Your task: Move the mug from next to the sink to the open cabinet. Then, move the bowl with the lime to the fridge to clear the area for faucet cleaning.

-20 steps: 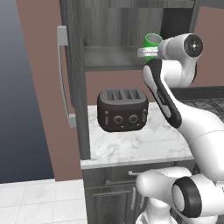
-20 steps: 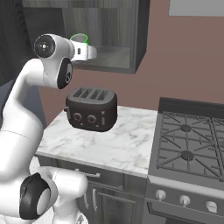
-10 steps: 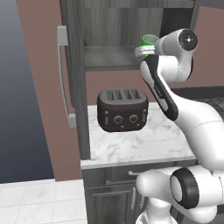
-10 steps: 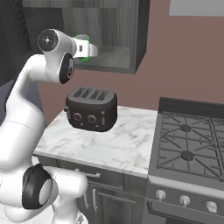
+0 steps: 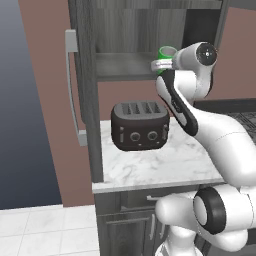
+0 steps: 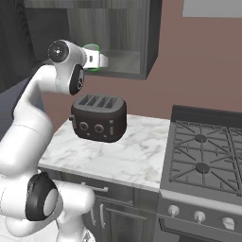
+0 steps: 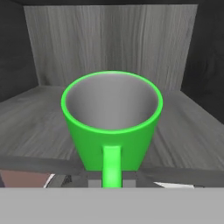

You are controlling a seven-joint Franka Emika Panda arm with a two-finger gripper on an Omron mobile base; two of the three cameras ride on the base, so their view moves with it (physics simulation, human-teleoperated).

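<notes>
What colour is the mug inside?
Grey inside, bright green outside: the mug shows it best in the hand view.

Green mug [image 7: 112, 127] upright, handle gripped, at open cabinet [image 7: 109, 39] shelf.

A brownish-mauve wall [image 6: 198, 61] runs behind a white marble counter [image 6: 127, 156] on dark base cabinets [image 5: 125, 225]. Below the claw sits a black four-slot toaster [image 5: 140, 126]. A gas stove [image 6: 208, 156] stands off to its right. The floor [image 5: 40, 230] looks like pale tile, though little shows.
</notes>
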